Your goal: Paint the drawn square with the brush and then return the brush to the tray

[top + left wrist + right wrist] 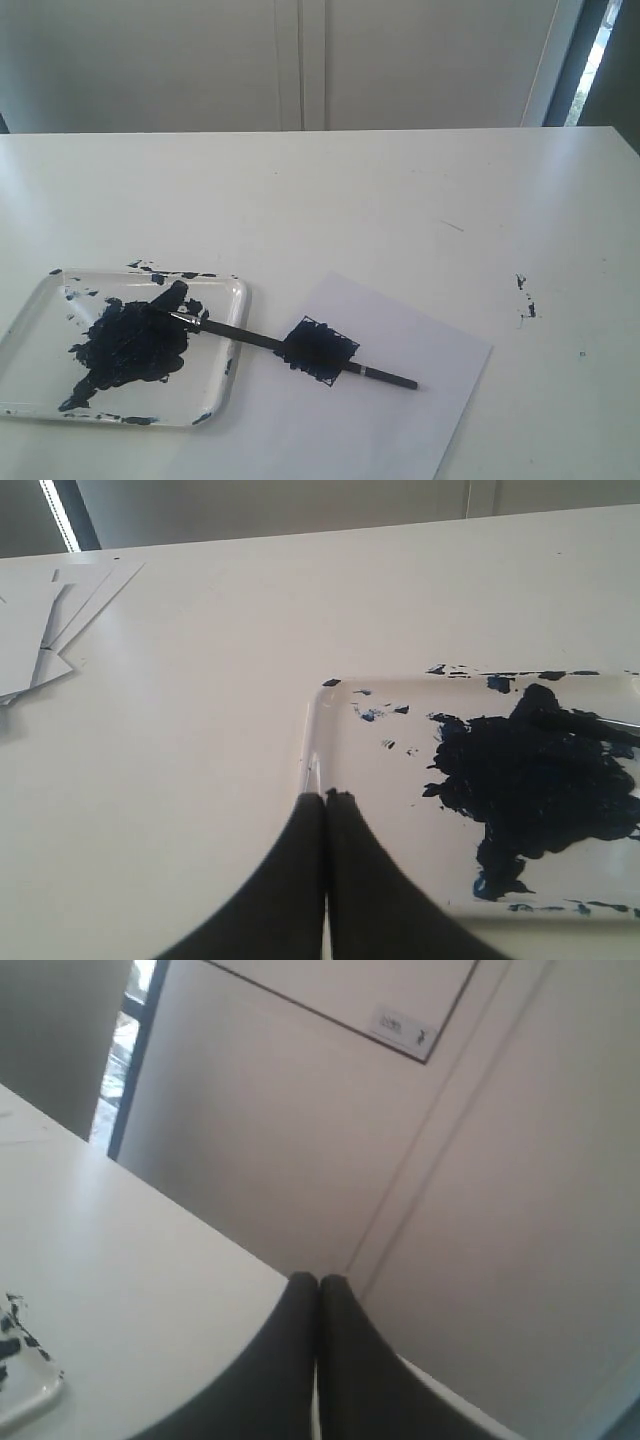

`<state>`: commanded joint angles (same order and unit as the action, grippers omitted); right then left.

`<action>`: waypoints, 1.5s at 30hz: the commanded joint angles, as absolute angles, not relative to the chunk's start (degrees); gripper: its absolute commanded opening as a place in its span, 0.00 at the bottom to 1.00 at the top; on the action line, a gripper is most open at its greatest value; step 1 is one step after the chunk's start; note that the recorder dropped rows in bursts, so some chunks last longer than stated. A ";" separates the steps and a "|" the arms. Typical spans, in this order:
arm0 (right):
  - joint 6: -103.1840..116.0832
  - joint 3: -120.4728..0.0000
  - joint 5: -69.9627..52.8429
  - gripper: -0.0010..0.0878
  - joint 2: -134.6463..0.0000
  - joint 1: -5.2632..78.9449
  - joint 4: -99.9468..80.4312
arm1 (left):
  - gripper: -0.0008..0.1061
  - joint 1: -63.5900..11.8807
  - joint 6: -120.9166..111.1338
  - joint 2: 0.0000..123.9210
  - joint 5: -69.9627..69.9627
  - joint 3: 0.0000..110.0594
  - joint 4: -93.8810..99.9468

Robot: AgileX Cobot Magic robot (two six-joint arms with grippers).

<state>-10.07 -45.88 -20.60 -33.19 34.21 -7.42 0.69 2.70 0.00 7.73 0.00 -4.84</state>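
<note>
Brush (255,338) rests tip in the tray (45,320), handle across the painted square (320,350); left gripper (325,798) and right gripper (318,1280) are pressed together, empty, so a mid-handle pinch would likely seat it fully.

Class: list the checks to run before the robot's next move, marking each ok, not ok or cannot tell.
1. The square filled in: ok.
2. Tip of the brush on the tray: ok.
3. Whole brush inside tray: not ok, handle lies across the square and paper.
4. The left hand free: ok, shut, empty.
5. The right hand free: ok, shut, empty.
6. Paint on the square dry: cannot tell.
</note>
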 joint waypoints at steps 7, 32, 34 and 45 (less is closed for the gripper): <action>-10.07 -38.15 -14.64 0.01 -26.80 26.73 -6.91 | 0.01 0.69 2.70 0.00 7.73 0.00 -4.84; -10.25 -1.18 -5.98 0.01 0.00 14.46 11.13 | 0.01 0.69 2.70 0.00 7.73 0.00 -4.84; -10.48 0.00 -6.04 0.01 0.00 14.46 11.13 | 0.01 0.69 2.70 0.00 7.73 0.00 -4.84; -10.27 0.00 -20.63 0.01 0.00 14.70 10.03 | 0.01 0.69 2.70 0.00 7.73 0.00 -4.84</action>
<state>-10.27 0.00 -20.63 0.00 14.70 10.03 0.69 2.70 0.00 7.73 0.00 -4.84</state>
